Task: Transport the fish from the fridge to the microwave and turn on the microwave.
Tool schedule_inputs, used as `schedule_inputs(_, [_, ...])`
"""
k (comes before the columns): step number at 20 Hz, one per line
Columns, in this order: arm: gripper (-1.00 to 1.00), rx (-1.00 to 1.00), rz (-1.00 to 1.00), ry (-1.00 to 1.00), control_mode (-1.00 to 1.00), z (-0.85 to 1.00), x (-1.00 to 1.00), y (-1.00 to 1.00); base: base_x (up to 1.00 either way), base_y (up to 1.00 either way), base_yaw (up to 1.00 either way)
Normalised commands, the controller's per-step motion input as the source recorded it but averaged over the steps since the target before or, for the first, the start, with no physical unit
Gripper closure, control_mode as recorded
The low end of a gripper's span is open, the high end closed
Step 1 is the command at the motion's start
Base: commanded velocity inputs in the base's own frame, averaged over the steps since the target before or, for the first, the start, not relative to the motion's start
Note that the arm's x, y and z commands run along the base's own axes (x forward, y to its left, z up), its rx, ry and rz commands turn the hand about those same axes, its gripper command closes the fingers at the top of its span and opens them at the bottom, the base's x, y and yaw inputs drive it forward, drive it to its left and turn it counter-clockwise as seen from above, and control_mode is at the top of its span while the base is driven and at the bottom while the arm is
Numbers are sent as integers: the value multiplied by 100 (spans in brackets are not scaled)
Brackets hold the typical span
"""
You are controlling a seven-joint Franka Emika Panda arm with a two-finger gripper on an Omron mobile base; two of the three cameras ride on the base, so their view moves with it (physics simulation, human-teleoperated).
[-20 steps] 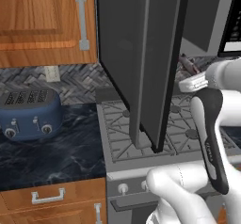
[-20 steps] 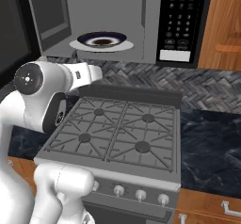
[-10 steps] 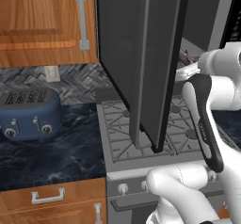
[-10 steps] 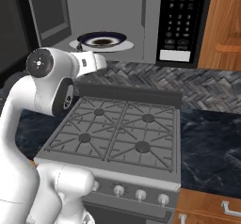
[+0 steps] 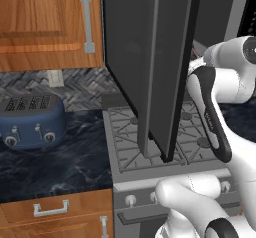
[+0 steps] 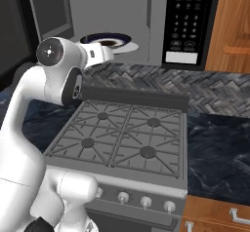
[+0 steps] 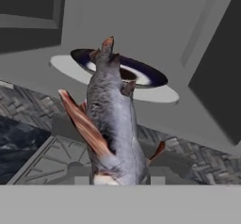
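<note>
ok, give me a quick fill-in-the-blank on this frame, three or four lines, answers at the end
1. The gripper is shut on the ____.
2. The microwave door stands ____.
3. Inside the microwave sits a dark-rimmed ____ on the turntable.
4. The blue toaster sits on the counter to the ____ of the stove in the left base view.

Missing words: fish; open; plate; left

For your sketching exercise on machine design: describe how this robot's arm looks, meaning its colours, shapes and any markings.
The arm is made of smooth, glossy white rounded segments, thick and tube-like. Dark grey to black panels mark the joints, one a long curved strip along a link. A round dark cap with small light dots covers one joint's end. No cables show, but the long strip bears small lettering.
</note>
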Motion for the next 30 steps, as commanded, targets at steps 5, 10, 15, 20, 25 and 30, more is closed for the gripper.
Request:
schedule_inputs(5, [100, 0, 0, 0, -100, 3, 35, 0, 0, 0, 0])
schedule_inputs(10, [100, 0, -2, 0, -100, 13, 24, 0, 0, 0, 0])
schedule_inputs(15, [100, 0, -2, 3, -100, 13, 25, 0, 0, 0, 0])
schedule_inputs(20, [100, 0, -1, 5, -100, 7, 35, 4, 0, 0, 0])
schedule_inputs(25, [100, 0, 0, 6, -100, 5, 44, 6, 0, 0, 0])
schedule_inputs(30, [100, 0, 0, 6, -100, 0, 44, 4, 0, 0, 0])
